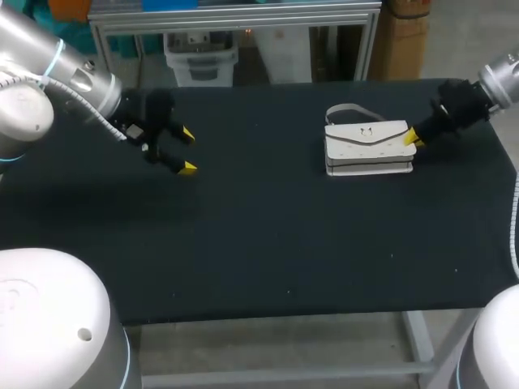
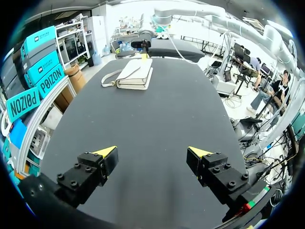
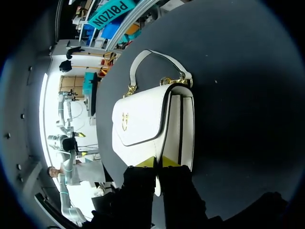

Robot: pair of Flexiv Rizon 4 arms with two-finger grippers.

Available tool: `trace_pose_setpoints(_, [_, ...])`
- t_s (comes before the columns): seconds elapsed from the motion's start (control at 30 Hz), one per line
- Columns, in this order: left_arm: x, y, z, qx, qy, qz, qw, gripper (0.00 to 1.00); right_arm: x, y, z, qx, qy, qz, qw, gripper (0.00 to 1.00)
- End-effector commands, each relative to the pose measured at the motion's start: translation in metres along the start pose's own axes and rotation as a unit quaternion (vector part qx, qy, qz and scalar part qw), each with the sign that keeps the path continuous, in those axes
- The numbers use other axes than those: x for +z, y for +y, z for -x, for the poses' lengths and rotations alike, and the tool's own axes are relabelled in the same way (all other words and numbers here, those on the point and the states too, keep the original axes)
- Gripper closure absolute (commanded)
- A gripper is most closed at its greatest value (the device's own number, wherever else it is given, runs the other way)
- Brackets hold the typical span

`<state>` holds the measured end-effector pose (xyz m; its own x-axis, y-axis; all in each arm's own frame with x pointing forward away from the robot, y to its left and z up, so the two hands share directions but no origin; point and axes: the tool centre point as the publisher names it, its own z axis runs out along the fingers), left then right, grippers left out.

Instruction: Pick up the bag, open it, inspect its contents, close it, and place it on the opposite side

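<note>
Left gripper (image 1: 188,151), released with its yellow tips spread, hovers above the matte black table (image 1: 259,259) at left. Right of centre lies the white, smooth leather-like flap handbag (image 1: 369,146), flat, rectangular and dark-edged, with gold clasp and looped strap. The right gripper (image 1: 413,139) clenches its thin end edge, a pinch that may slip off the slick surface on lifting.
</note>
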<state>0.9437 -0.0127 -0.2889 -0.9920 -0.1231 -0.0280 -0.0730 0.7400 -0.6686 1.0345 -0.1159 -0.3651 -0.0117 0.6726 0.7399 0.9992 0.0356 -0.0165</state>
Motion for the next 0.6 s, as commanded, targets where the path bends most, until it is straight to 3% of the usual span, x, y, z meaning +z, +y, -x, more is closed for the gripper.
trace_pose_setpoints(0.03, [0.001, 0.000, 0.000, 0.000, 0.000, -0.001, 1.000, 0.00, 0.008, -0.005, -0.007, -0.001, -0.006, 0.015, 1.000, 1.00])
trace_pose_setpoints(0.6, [0.001, 0.000, 0.000, 0.000, 0.000, -0.001, 1.000, 0.00, 0.042, -0.018, -0.033, 0.016, -0.001, 0.022, 1.000, 1.00])
